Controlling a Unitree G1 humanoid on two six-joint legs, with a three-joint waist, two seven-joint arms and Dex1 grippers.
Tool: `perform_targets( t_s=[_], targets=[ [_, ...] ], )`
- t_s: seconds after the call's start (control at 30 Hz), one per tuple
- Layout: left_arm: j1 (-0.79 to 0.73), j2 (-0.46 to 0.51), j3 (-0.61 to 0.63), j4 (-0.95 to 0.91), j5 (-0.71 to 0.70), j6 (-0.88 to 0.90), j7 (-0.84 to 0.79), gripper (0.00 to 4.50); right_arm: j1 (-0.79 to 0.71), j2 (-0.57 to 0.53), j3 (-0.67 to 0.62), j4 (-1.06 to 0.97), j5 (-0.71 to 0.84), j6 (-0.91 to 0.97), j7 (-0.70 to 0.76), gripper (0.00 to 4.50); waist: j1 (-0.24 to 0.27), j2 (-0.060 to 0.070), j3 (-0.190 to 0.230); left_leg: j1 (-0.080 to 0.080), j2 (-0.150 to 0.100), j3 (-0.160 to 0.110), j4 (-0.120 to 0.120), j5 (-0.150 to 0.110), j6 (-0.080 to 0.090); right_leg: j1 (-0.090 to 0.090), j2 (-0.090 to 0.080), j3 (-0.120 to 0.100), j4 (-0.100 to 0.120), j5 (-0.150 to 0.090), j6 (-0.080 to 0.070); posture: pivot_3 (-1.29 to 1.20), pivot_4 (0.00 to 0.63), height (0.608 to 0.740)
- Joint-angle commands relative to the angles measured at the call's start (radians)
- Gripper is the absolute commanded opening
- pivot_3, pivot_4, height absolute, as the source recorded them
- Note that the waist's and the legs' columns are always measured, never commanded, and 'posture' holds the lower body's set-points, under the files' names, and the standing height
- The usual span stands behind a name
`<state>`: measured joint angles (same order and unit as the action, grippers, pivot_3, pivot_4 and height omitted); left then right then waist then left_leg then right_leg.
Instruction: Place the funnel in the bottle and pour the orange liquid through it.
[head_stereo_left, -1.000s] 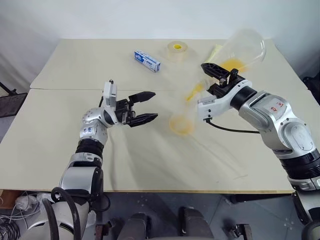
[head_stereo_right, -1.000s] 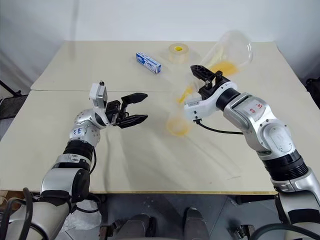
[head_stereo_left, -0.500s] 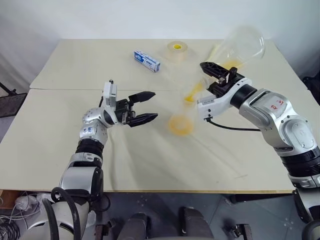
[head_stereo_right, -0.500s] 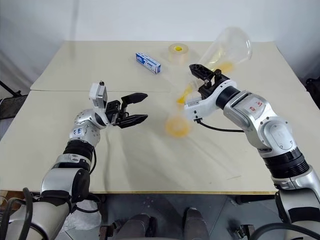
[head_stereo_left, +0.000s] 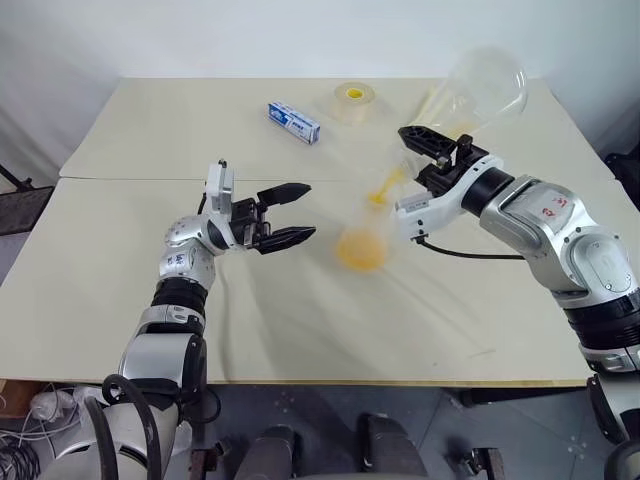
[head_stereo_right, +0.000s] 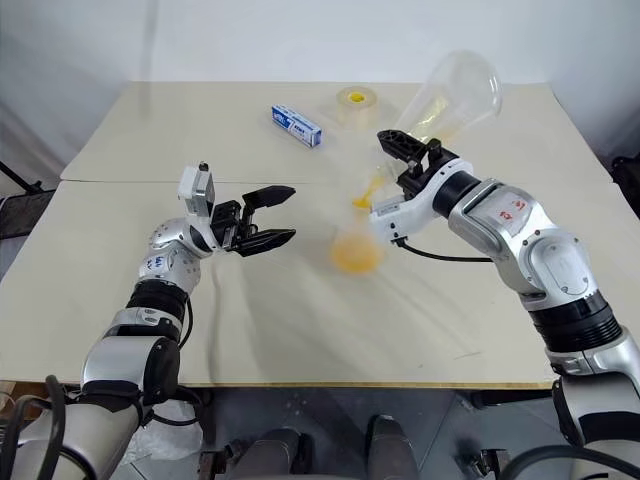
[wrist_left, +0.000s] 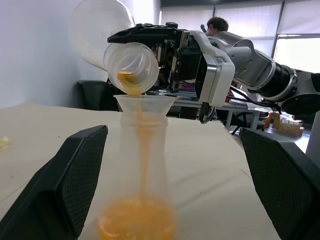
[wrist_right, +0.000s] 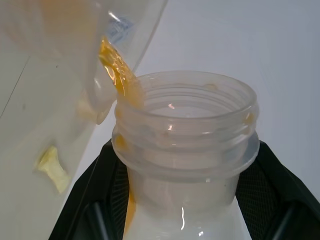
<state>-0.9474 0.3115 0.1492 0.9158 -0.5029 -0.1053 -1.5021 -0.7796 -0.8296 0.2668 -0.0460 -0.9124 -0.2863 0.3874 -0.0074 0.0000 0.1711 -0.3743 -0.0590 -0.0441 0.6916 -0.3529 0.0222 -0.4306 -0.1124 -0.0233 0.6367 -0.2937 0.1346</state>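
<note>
A beige table (head_stereo_left: 150, 300), made of two abutting tops, is seen. At its far side a small blue-and-white box (head_stereo_left: 294, 121) is laid flat, and a clear tape roll (head_stereo_left: 354, 102) with a yellow core is placed near it.
</note>
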Motion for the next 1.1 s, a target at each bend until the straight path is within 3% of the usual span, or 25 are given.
perform_targets(
  t_s=[0.03,0.77,1.1],
  targets=[
    [-0.021,-0.004,0.015,-0.006,-0.014,-0.006,-0.104,4.5,-0.036,-0.024,-0.039,-0.017,-0.006,-0.017,-0.024,2.44,0.0,0.0,0.0,0.0,0.0,0.0,0.0,0.0,0.0,0.0,0.0,0.0,0.0,0.0,0.0,0.0,0.15,0.74],
    [-0.03,-0.009,0.015,0.005,-0.01,-0.013,-0.099,4.5,-0.058,-0.038,-0.032,0.001,-0.051,-0.082,-0.05,2.44,-0.001,0.0,0.0,0.0,0.0,0.0,0.0,0.0,0.0,0.0,0.0,0.0,0.0,0.0,0.0,0.0,0.15,0.74],
    [-0.034,-0.002,0.014,0.015,-0.006,-0.015,-0.105,4.5,-0.02,0.017,-0.087,-0.036,0.066,0.0,0.002,2.44,-0.001,0.0,0.0,0.0,0.0,0.0,0.0,0.0,0.0,0.0,0.0,0.0,0.0,0.0,0.0,0.0,0.15,0.74]
  ],
)
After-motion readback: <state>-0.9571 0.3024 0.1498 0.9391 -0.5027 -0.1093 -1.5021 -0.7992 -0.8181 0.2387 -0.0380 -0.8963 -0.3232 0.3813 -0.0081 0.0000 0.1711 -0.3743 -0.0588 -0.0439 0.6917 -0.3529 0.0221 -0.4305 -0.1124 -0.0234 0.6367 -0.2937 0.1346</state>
